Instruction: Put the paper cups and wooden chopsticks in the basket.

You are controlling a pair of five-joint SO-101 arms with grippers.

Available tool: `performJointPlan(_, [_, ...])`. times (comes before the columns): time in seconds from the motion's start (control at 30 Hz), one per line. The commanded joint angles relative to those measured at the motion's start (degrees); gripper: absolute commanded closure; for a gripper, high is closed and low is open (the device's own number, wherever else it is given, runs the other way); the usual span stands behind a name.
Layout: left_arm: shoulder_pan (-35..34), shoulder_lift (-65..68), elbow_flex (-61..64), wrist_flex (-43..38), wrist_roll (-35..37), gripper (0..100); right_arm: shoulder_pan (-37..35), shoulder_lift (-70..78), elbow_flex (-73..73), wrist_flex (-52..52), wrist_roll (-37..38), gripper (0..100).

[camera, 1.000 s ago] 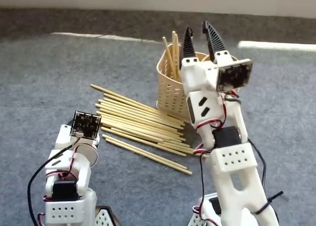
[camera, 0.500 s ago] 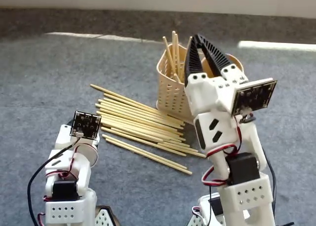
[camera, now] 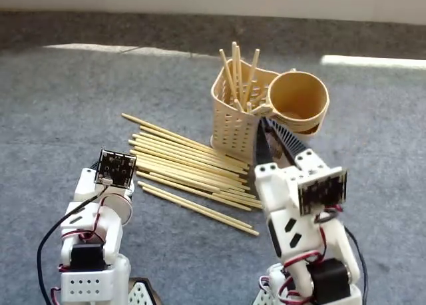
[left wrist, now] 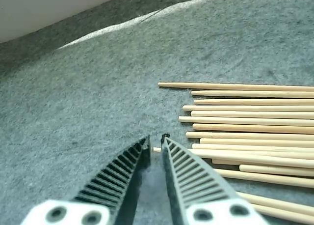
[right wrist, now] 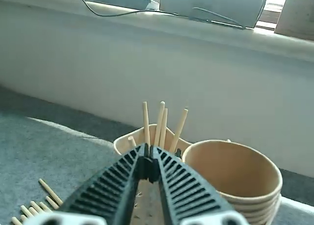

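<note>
A cream slotted basket (camera: pixel 231 115) stands on the grey carpet with several wooden chopsticks (camera: pixel 238 72) upright in it. Stacked paper cups (camera: pixel 297 104) lean tilted against the basket's right rim. Many loose chopsticks (camera: pixel 193 168) lie in a pile left of and in front of the basket. My right gripper (camera: pixel 267 124) is shut and empty, just in front of the basket; its wrist view looks past the gripper (right wrist: pixel 149 154) to the basket (right wrist: pixel 126 144) and cups (right wrist: pixel 230 171). My left gripper (left wrist: pixel 155 138) hovers low by the pile's left ends (left wrist: pixel 245 122), its fingers a little apart and empty.
The left arm's body (camera: pixel 100 212) sits folded at the near left, the right arm's body (camera: pixel 306 245) at the near right. A pale wall (right wrist: pixel 147 63) rises behind the basket. Bare carpet (camera: pixel 100 85) stretches to the far left of the pile.
My right gripper was open above the basket and cups; it has shut and drawn back toward the near side, lower. The cups now show mostly. The left arm has not moved.
</note>
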Motion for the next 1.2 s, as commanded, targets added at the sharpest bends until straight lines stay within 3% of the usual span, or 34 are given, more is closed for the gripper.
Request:
performJointPlan(0.0, [-0.7,-0.2,0.7,-0.8,-0.1,95,0.7,-6.5,7.2,1.4,0.8,98.1])
performJointPlan(0.2, [-0.7,-0.2,0.7,-0.8,-0.1,95,1.3,-5.4,10.2,5.4,0.4,98.1])
performJointPlan(0.4, [-0.5,-0.2,0.7,-0.8,-0.1,95,8.3,-5.7,11.6,16.6,0.4,98.1])
performJointPlan(0.57, [-0.4,-0.2,0.7,-0.8,-0.1,94,11.8,-5.7,20.3,16.7,0.4,98.1])
performJointPlan(0.9, [-0.3,-0.2,0.7,-0.8,-0.1,94,11.9,-5.7,32.2,16.7,0.4,98.1])
performJointPlan(1.17, [0.8,-0.2,0.1,-0.7,-0.2,94,14.3,-5.6,34.2,19.0,0.4,98.5])
